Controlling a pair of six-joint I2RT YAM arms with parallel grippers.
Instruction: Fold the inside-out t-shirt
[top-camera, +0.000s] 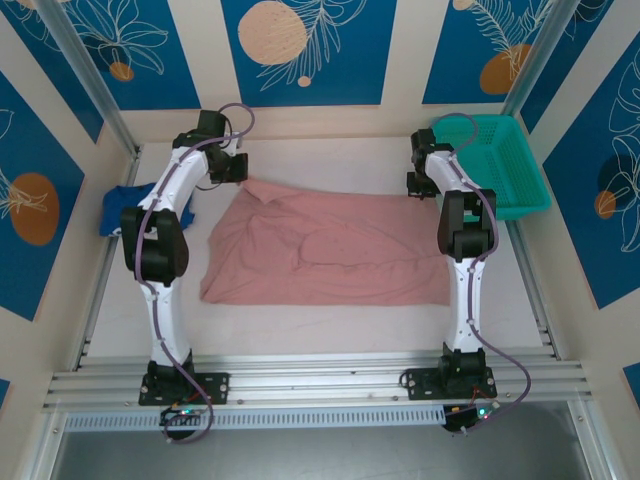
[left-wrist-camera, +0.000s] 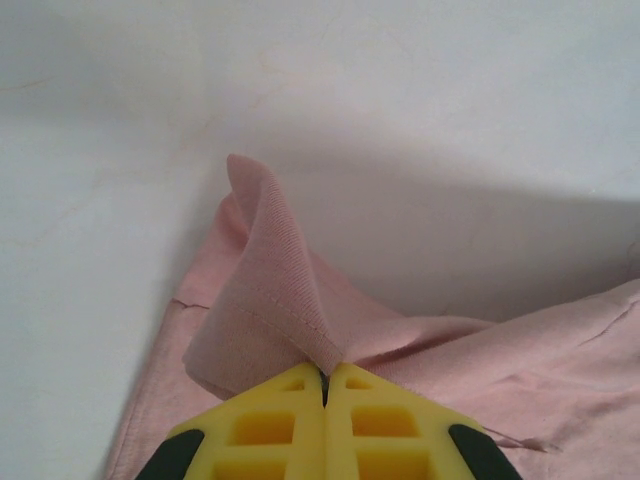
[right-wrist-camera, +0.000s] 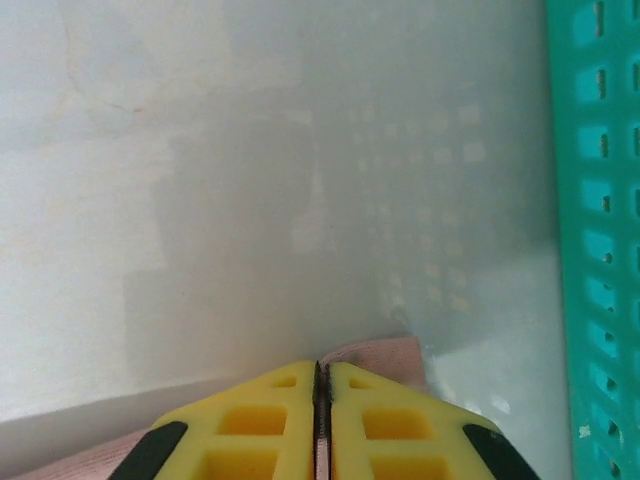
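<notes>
The dusty-pink inside-out t-shirt (top-camera: 330, 250) lies spread across the white table, with loose folds near its middle. My left gripper (top-camera: 243, 176) is at the shirt's far left corner. In the left wrist view its yellow fingers (left-wrist-camera: 326, 372) are shut on a hemmed edge of the shirt (left-wrist-camera: 270, 270), which stands up in a peak. My right gripper (top-camera: 412, 186) is at the far right corner. In the right wrist view that gripper (right-wrist-camera: 320, 366) is almost shut and still closing, with a strip of pink t-shirt fabric (right-wrist-camera: 385, 352) in the slit and poking out beside the tips.
A teal plastic basket (top-camera: 500, 165) stands at the back right, its wall (right-wrist-camera: 595, 250) close to my right gripper. A royal-blue garment (top-camera: 115, 210) lies at the table's left edge. Bare table runs in front of the shirt up to the metal rails.
</notes>
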